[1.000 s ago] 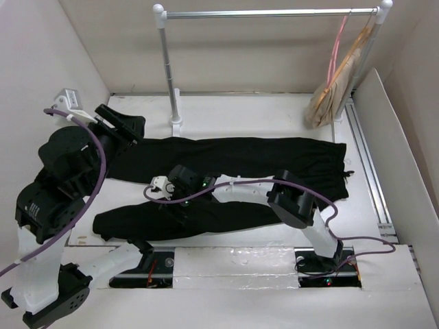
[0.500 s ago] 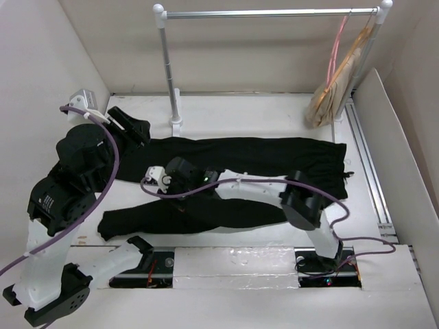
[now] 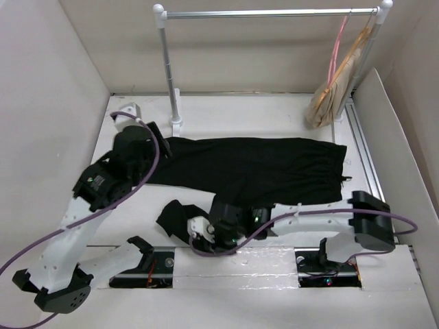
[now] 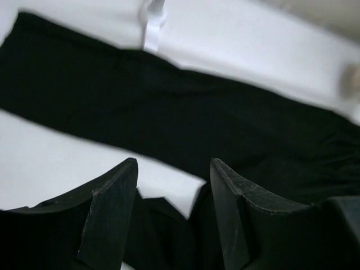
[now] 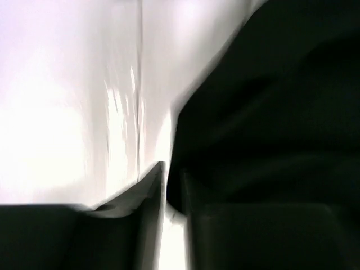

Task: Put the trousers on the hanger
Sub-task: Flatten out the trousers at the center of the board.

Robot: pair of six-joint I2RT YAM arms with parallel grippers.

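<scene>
Two legs seem mid-alignment: right gripper (image 5: 172,177) pinches the trousers (image 3: 260,164), left gripper (image 4: 173,169) gapes empty. Next, probably fetching the hanger (image 3: 335,51).

trousers (image 3: 260,168) on table (image 3: 274,113) centre | hanger (image 3: 334,51) on rail (image 3: 274,12), back right | rail behind trousers

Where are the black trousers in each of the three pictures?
Top external: the trousers lie across the middle of the table, one leg bunched near the arm bases.
Left wrist: the trousers slant across the picture as a dark band.
Right wrist: the trousers fill the right side.
Shared landmark: the white table, bare beside the cloth in every view.
</scene>
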